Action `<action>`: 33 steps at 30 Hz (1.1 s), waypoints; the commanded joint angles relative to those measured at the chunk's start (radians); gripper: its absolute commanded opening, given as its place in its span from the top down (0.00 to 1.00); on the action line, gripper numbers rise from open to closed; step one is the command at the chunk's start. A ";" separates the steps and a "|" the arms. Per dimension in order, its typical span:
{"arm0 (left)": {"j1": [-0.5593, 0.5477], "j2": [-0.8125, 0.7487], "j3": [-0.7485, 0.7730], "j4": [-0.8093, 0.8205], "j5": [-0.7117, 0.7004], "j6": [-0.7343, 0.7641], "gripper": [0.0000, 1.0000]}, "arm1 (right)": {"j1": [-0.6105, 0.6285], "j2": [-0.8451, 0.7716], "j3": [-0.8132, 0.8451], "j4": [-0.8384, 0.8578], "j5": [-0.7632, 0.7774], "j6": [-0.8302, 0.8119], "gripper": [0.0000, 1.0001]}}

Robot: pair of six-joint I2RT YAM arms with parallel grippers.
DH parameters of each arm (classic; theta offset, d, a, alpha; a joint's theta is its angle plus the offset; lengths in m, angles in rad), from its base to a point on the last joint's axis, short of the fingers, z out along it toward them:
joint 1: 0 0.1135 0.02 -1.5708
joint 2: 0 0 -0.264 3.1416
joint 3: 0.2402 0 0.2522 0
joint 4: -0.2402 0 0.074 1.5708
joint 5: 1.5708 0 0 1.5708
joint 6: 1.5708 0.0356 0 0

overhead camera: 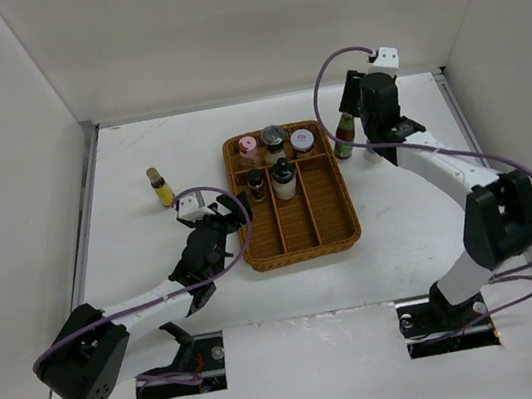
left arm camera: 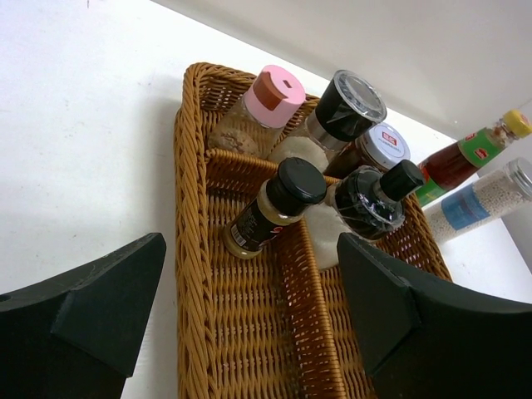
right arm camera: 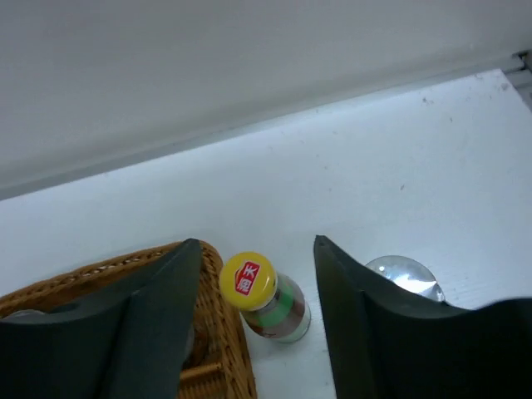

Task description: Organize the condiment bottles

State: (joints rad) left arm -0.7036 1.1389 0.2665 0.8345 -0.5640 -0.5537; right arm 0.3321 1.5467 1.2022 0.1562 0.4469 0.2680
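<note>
The brown wicker tray [overhead camera: 301,229] holds several bottles at its far end: a pink-lidded jar [overhead camera: 248,147], a dark-capped jar [overhead camera: 273,139], a silver-lidded jar [overhead camera: 302,140], a small black-capped bottle [overhead camera: 256,184] and a white black-capped bottle [overhead camera: 284,179]. A yellow-labelled brown bottle [overhead camera: 160,187] stands left of the tray. My right gripper [right arm camera: 256,249] is open, its fingers either side of the yellow-capped red-green bottle [right arm camera: 264,298] just right of the tray; a silver-lidded shaker [right arm camera: 403,276] stands beside it. My left gripper [left arm camera: 249,274] is open and empty at the tray's left edge.
The left wrist view shows the tray rim [left arm camera: 193,208], the pink-lidded jar [left arm camera: 273,96] and the small black-capped bottle [left arm camera: 278,204] ahead of my fingers, with the red-green bottle [left arm camera: 470,154] and white shaker [left arm camera: 482,199] beyond. White walls enclose the table on three sides.
</note>
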 commanded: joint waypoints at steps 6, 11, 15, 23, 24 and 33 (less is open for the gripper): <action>-0.006 -0.004 0.007 0.054 0.012 -0.008 0.16 | -0.015 0.151 0.161 -0.087 -0.063 -0.087 0.31; -0.010 0.002 0.010 0.054 0.012 -0.008 0.16 | -0.015 0.199 0.180 -0.087 -0.070 -0.108 0.32; -0.006 0.004 0.008 0.054 0.013 -0.009 0.16 | -0.017 0.223 0.188 -0.096 -0.042 -0.104 0.37; -0.006 0.016 0.011 0.054 0.010 -0.008 0.16 | -0.014 0.204 0.154 -0.060 0.022 -0.110 0.73; -0.001 0.016 0.011 0.054 0.009 -0.009 0.16 | -0.014 0.185 0.152 -0.049 0.033 -0.110 0.74; -0.003 0.006 0.011 0.048 0.015 -0.011 0.16 | 0.061 -0.137 0.044 0.022 0.096 -0.162 0.75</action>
State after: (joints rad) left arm -0.7074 1.1568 0.2665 0.8345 -0.5636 -0.5549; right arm 0.3408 1.5826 1.2301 0.0181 0.4965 0.1329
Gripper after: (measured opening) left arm 0.839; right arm 0.446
